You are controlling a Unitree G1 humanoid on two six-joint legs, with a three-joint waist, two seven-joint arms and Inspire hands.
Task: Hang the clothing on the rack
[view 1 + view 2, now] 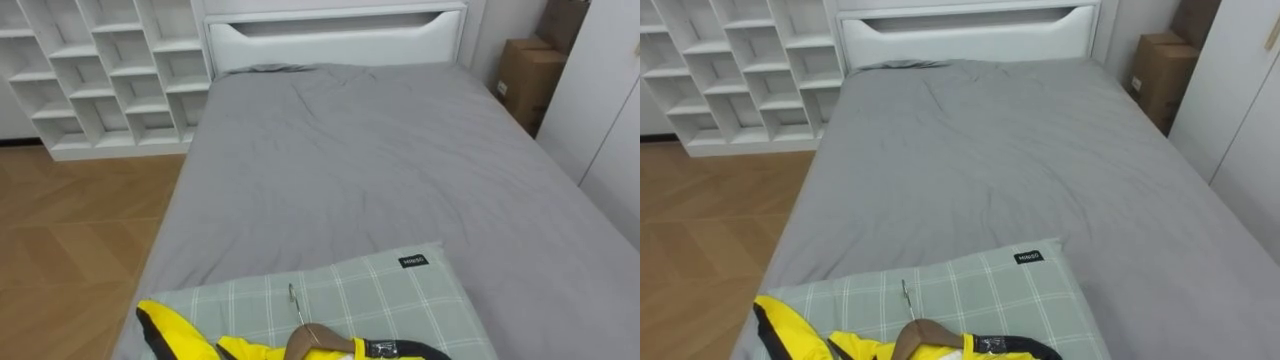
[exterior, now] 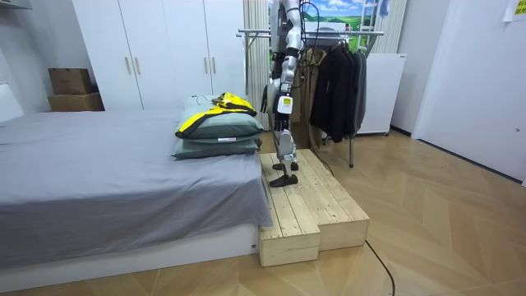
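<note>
Hanging was judged hardly begun when this scene was recorded. A yellow jacket [image 1: 200, 340] was seen lying on a green checked pillow [image 1: 390, 285] at the near end of a grey bed [image 1: 380, 160]. A wooden hanger [image 1: 316, 338] was already set in its collar, with the metal hook pointing out over the pillow. That part of the job was taken as done.

In the room view the robot was shown standing upright on a wooden platform [image 2: 312, 205] at the foot of the bed. The pillow and jacket were just beside it on the room view's left. A clothes rack [image 2: 349, 33] with dark clothes [image 2: 337, 82] was placed close behind it.

The left hand [image 2: 283, 104] was held down at the robot's side, apart from the jacket. Whether it was released or clenched could not be told, though nothing was seen in it.

Left to be done, it was judged: the hanger to be grasped, the jacket lifted off the pillow, carried round and hooked on the rack's rail.
</note>
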